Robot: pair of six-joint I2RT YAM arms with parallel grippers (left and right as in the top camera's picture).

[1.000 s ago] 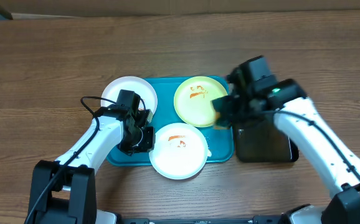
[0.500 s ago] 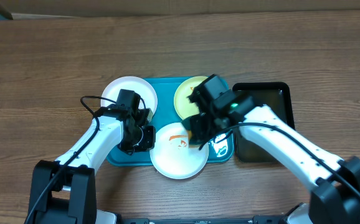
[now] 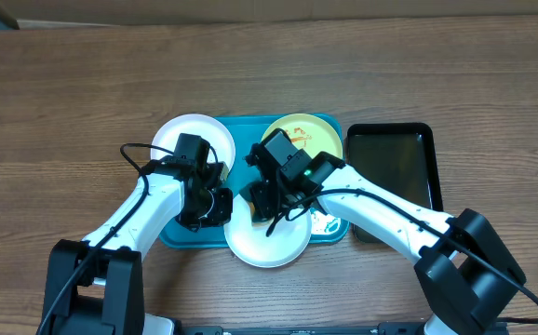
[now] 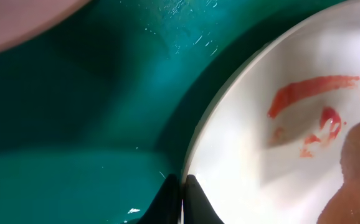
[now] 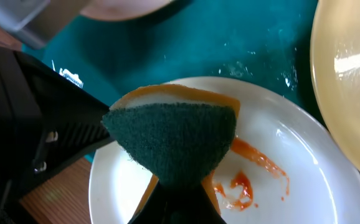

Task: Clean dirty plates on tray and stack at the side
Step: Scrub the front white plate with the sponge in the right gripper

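The teal tray [image 3: 243,130] holds three plates: a white one [image 3: 190,138] at the back left, a lime-green one [image 3: 311,135] with sauce at the back right, and a front white plate [image 3: 274,244] with orange-red smears [image 5: 242,183]. My left gripper [image 4: 181,199] is shut on the front plate's left rim [image 4: 230,143]. My right gripper [image 5: 180,193] is shut on an orange sponge with a dark green scouring face [image 5: 174,137]. It holds the sponge just over the front plate [image 5: 304,193], left of the smears. In the overhead view the right gripper [image 3: 267,200] hides part of the sponge.
A smaller black tray [image 3: 395,181] lies right of the teal tray. The lime-green plate's edge [image 5: 348,81] is behind the sponge, to the right. My left gripper's body [image 5: 37,137] is close on the sponge's left. Brown wooden table [image 3: 83,93] lies all around.
My right arm has swung left from the black tray, carrying the sponge, to above the front white plate. The left arm has not moved.
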